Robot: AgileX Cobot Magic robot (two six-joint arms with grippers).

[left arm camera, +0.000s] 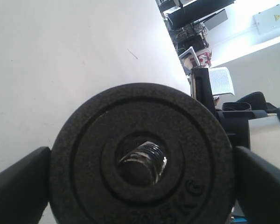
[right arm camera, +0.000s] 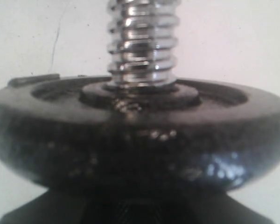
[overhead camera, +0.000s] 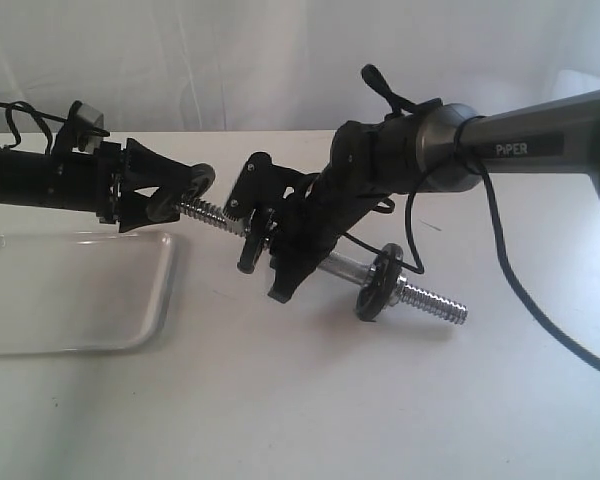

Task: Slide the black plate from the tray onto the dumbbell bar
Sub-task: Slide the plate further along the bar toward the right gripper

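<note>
My left gripper (overhead camera: pixel 177 196) is wide open around the rim of the black plate (overhead camera: pixel 185 192), held on edge above the table to the right of the tray (overhead camera: pixel 70 295). In the left wrist view the plate (left arm camera: pixel 186 140) fills the frame between both fingers (left arm camera: pixel 18 186), and the threaded tip of the dumbbell bar (left arm camera: pixel 143 161) sits inside its centre hole. My right gripper (overhead camera: pixel 270 245) is shut on the bar's middle, holding the bar (overhead camera: pixel 212 213) tilted, its left end raised. A second black disc (overhead camera: pixel 380 282) sits on the bar's right part (right arm camera: pixel 142 42); that disc (right arm camera: pixel 140 140) hides the tips of my right jaws in the right wrist view.
The white tray holds nothing. The bar's right threaded end (overhead camera: pixel 435 303) lies low near the table. A black cable (overhead camera: pixel 520 300) hangs from the right arm over the table's right side.
</note>
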